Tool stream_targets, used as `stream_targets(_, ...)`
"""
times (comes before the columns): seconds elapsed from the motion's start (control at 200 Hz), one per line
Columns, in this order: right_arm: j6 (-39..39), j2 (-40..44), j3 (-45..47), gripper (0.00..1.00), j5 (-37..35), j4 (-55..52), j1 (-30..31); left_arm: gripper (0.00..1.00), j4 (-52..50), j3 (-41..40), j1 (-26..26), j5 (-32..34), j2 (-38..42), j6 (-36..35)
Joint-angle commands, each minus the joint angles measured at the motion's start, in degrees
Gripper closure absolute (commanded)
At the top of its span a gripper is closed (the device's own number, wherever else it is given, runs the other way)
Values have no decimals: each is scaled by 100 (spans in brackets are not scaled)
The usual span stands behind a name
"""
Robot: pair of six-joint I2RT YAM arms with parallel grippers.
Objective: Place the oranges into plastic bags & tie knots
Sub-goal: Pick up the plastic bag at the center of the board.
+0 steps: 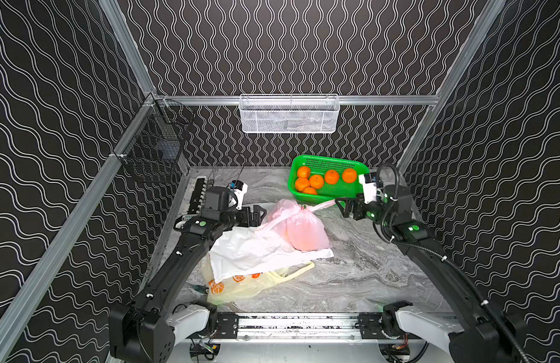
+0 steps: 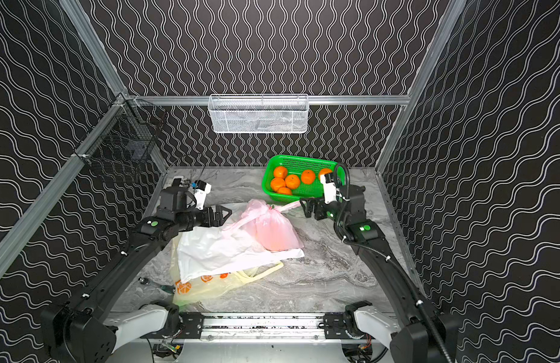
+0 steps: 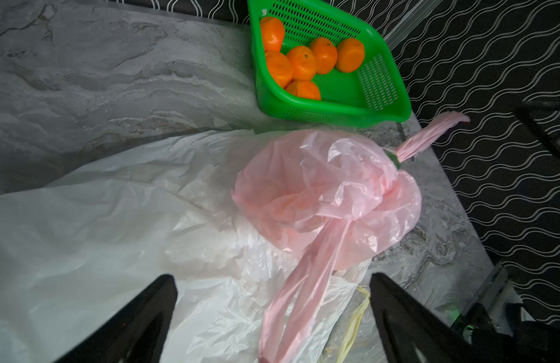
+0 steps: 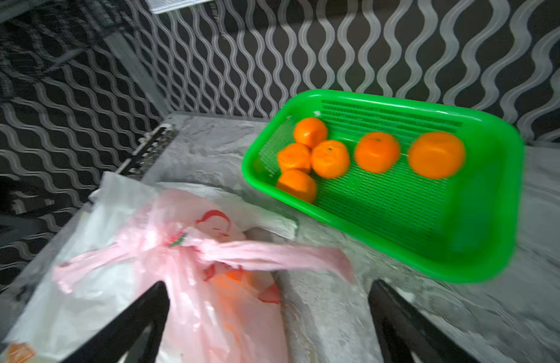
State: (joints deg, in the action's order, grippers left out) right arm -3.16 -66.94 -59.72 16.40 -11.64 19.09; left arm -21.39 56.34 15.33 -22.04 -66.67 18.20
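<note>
A pink plastic bag (image 1: 304, 229) lies knotted in the middle of the table, with orange showing through its film (image 4: 238, 276). One handle tail (image 3: 304, 283) runs loose between my left gripper's (image 3: 272, 279) open fingers. The other tail (image 4: 272, 254) sticks out toward my right gripper (image 4: 269, 283), which is open too and holds nothing. In both top views the grippers (image 1: 262, 216) (image 1: 341, 208) flank the bag. A white bag (image 1: 250, 251) lies flat under it, over a pale yellow bag (image 1: 241, 286). Several oranges (image 1: 316, 181) sit in the green basket (image 1: 329, 160).
The green basket stands at the back right, just behind my right gripper. A white mesh basket (image 1: 288, 114) hangs on the back rail and a black wire basket (image 1: 156, 147) on the left rail. A power strip (image 1: 198, 193) lies along the left edge.
</note>
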Motion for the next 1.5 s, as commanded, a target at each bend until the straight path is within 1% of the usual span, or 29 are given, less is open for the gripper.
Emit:
stream_targets(0.0, 766, -509, -545, 0, 147, -707, 743, 1, 825, -15, -13, -527, -52, 490)
stream_targets(0.065, 1160, -1031, -1007, 0, 107, -1185, 1065, 1, 1169, -98, -43, -580, -74, 740)
stream_targets(0.205, 1643, -2038, -1933, 0, 301, -1988, 1434, 1, 1669, -474, -240, -568, 50, 1147)
stream_targets(0.355, 1902, -2825, -2599, 0, 304, -2545, 1608, 1, 1904, -875, -574, -789, 225, 1378)
stream_targets(0.405, 1960, -3025, -2769, 0, 298, -2680, 1628, 1, 1932, -1020, -693, -853, 321, 1402)
stream_targets(0.455, 1950, -3180, -2884, 0, 131, -2753, 1657, 1, 1934, -1126, -826, -930, 410, 1412)
stream_targets(0.641, 1937, -3574, -3072, 1, -49, -2940, 1684, 1, 1808, -1406, -1237, -1154, 653, 1357)
stream_targets(0.726, 1873, -3683, -3167, 9, -96, -3041, 1709, 1, 1638, -1423, -1260, -1118, 658, 1201)
stream_targets(0.776, 1814, -3684, -3155, 16, -126, -3013, 1729, 1, 1566, -1413, -1260, -1086, 621, 1124)
stream_targets(0.946, 1530, -3635, -3070, 55, -631, -2821, 1764, 1, 1441, -1391, -1261, -987, 557, 922)
stream_targets(1.016, 1480, -3565, -3038, 68, -708, -2788, 1756, 1, 1343, -1341, -1261, -923, 570, 801)
stream_targets(1.091, 1432, -3400, -2949, 79, -699, -2677, 1759, 1, 1176, -1244, -1261, -793, 631, 643)
stream_targets(1.216, 1216, -2834, -2717, 100, -814, -2389, 1763, 1, 958, -981, -1231, -622, 752, 458)
stream_targets(1.266, 1080, -2539, -2606, 100, -953, -2315, 1756, 1, 866, -826, -1146, -536, 783, 386)
stream_targets(1.336, 809, -1986, -2379, 100, -1269, -2194, 1764, 1, 685, -506, -831, -277, 784, 234)
stream_targets(1.386, 522, -1520, -2129, 100, -1575, -2070, 1758, 1, 581, -292, -437, 58, 772, 135)
stream_targets(1.456, -2, -796, -1656, 100, -2243, -1833, 1757, 1, 556, -59, 133, 536, 729, 32)
stream_targets(1.496, -452, -392, -1385, 100, -2685, -1661, 1759, 1, 628, 25, 434, 764, 678, 1)
